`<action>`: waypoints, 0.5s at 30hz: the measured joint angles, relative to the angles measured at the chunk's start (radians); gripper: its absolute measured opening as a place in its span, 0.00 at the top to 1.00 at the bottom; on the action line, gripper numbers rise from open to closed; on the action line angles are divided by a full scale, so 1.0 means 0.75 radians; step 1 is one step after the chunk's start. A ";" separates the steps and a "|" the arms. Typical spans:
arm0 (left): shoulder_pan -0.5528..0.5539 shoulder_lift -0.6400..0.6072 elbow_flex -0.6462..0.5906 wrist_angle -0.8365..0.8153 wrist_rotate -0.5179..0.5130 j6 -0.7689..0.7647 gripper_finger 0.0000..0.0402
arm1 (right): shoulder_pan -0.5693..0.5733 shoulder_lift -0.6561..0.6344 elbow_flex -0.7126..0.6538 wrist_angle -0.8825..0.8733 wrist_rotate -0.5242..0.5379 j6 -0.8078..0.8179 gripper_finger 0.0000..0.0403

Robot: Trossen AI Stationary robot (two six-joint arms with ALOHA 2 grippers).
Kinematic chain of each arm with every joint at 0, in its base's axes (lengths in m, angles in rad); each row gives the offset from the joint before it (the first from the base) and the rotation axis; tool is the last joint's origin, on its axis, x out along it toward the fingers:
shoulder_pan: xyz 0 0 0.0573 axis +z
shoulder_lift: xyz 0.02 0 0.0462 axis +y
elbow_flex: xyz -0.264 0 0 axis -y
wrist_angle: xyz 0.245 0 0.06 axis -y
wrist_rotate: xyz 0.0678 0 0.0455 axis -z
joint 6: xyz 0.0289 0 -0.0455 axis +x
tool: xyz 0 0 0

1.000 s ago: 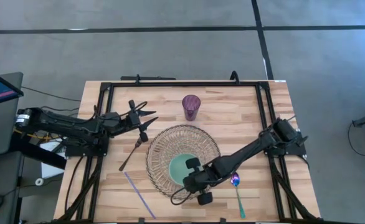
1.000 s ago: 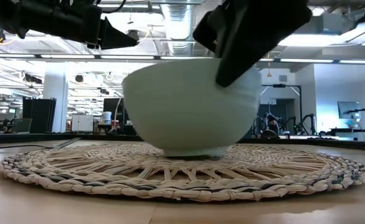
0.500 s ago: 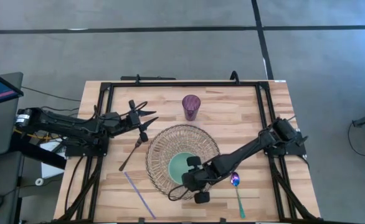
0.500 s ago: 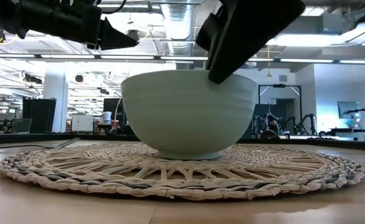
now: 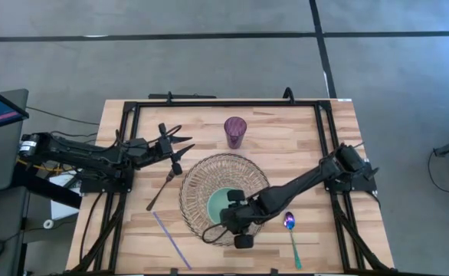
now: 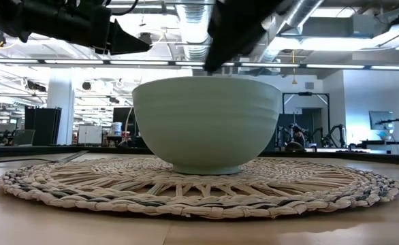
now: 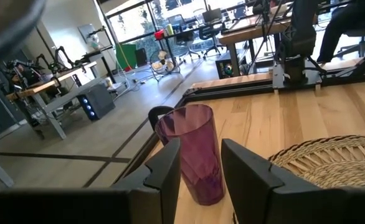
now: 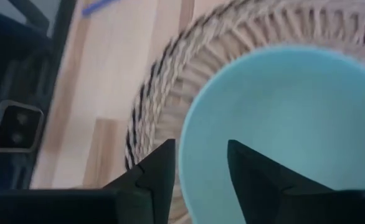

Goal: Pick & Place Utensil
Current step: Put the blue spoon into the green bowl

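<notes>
Hovering over the pale green ceramic bowl [image 5: 223, 205] on the round woven mat [image 5: 201, 184], the right end effector [image 5: 237, 220] is parted and empty, with the teal-handled iridescent spoon [image 5: 291, 237] lying untouched on the desk [image 5: 286, 146] (so basically only the bowl done yet).

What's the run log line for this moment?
bowl: resting on woven mat | right gripper: open, above bowl rim | left gripper: open, waiting | spoon, fork: untouched on table

black jointed arms [image 5: 301, 184], dark angular fingers [image 7: 170, 168]
</notes>
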 joint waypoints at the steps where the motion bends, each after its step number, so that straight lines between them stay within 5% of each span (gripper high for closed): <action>1: 0.000 0.000 0.000 0.000 0.000 0.000 0.71 | 0.000 0.000 0.026 -0.017 0.000 0.000 0.65; 15: 0.000 0.000 0.000 -0.006 0.000 0.000 0.71 | 0.051 -0.002 0.273 -0.494 -0.110 0.326 0.71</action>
